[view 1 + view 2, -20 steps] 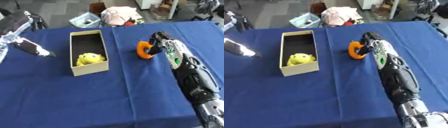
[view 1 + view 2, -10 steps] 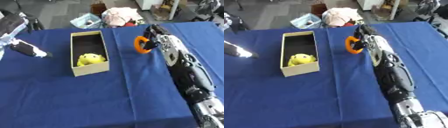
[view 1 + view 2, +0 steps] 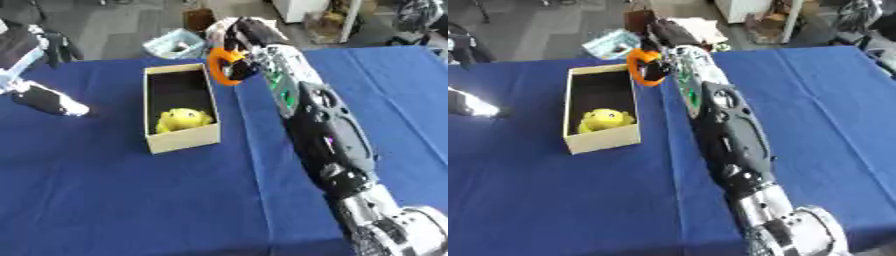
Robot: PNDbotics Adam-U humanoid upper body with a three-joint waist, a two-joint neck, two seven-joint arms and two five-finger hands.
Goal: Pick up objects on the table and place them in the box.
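1 orange ring [image 3: 226, 66] is held pinched in the right hand [image 3: 249, 37] just beside the box [image 3: 181, 141] far rim, so release over the opening is judged next.

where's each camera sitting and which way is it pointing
Left eye view: in the robot's head, looking down at the blue table; the right arm reaches in from lower right, the left hand shows at the left edge.
Right eye view: beside it in the head, same downward look; the right hand holds the orange ring by the box's far end.
Both share the box with the yellow toy inside.
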